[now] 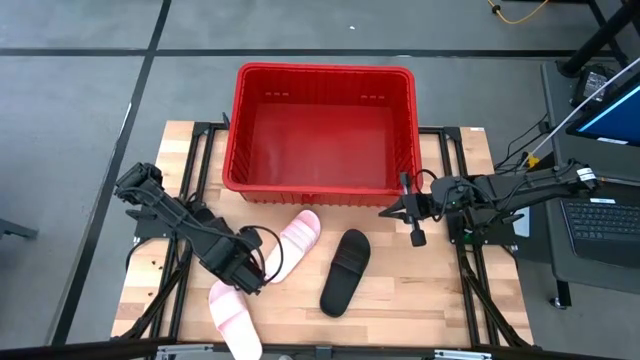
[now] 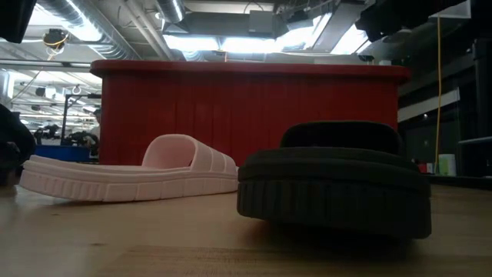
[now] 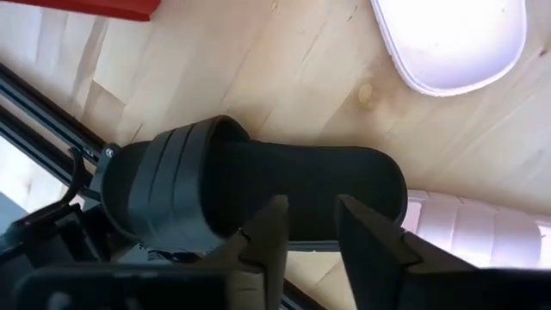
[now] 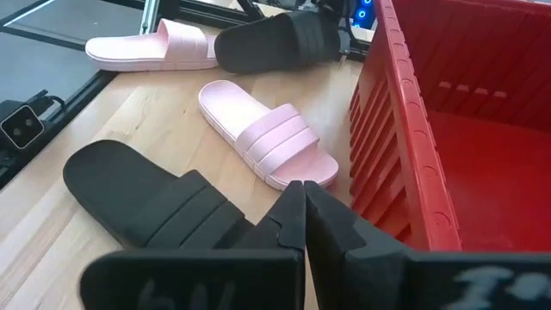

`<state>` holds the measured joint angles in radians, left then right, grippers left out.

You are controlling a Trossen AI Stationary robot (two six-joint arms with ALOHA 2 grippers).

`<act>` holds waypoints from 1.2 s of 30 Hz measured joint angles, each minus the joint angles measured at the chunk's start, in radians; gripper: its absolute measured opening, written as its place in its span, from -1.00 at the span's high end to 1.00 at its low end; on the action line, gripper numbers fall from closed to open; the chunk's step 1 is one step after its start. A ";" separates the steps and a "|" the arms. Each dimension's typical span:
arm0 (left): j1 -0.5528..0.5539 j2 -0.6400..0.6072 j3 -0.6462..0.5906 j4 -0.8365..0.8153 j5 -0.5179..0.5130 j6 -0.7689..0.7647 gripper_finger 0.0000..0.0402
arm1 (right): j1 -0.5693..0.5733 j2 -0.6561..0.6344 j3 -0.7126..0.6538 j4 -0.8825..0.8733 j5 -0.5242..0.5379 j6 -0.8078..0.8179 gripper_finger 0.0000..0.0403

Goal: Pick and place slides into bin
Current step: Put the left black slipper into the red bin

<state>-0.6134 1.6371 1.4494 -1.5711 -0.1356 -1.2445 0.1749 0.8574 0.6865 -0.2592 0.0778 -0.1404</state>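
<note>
The red bin (image 1: 322,125) stands at the table's far middle. One black slide (image 1: 345,270) and one pale pink slide (image 1: 295,245) lie sole-down on the table just in front of it. A second pink slide (image 1: 235,320) lies at the near edge. A second black slide (image 3: 215,189) lies under my left arm and also shows in the right wrist view (image 4: 271,43). My left gripper (image 3: 312,211) is open, over this slide's footbed, at the table's near left (image 1: 248,275). My right gripper (image 4: 303,194) is shut and empty, by the bin's near right corner (image 1: 392,212). My left gripper's open fingers (image 3: 271,228) stand over the long edge of the black slide's footbed (image 3: 327,185), behind the strap. I cannot tell whether they touch it. The slide lies with its strap end across the black frame rail.
The bin's near wall (image 4: 387,155) rises right beside my right gripper. In the low view the black slide (image 2: 334,185) and the pink slide (image 2: 131,173) lie before the bin (image 2: 246,108). Bare wood shows at the table's near right. A laptop (image 1: 605,215) sits beyond the table's right edge.
</note>
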 joint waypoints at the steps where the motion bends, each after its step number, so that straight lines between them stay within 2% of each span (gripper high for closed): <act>1: 0.000 0.000 0.000 0.000 0.000 -0.013 0.45 | 0.000 0.000 0.000 0.000 0.000 0.000 0.97; 8: 0.000 0.000 -0.002 0.000 0.039 -0.062 0.17 | 0.000 0.000 0.000 -0.004 0.000 0.000 0.97; 13: 0.000 -0.001 -0.048 0.001 0.047 -0.061 0.06 | 0.000 0.000 0.000 -0.012 0.000 -0.004 0.97; 25: 0.017 -0.001 -0.259 0.000 0.060 -0.107 0.05 | 0.000 0.000 0.000 -0.013 0.000 -0.022 0.97; 33: 0.048 -0.001 -0.329 0.000 0.056 -0.106 0.05 | 0.000 0.000 0.000 -0.010 0.000 -0.019 0.97; 36: 0.058 -0.001 -0.333 0.000 0.013 -0.105 0.05 | 0.000 0.000 0.000 -0.002 0.000 -0.019 0.97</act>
<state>-0.5552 1.6360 1.1168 -1.5711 -0.1231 -1.3499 0.1751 0.8574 0.6865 -0.2609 0.0780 -0.1596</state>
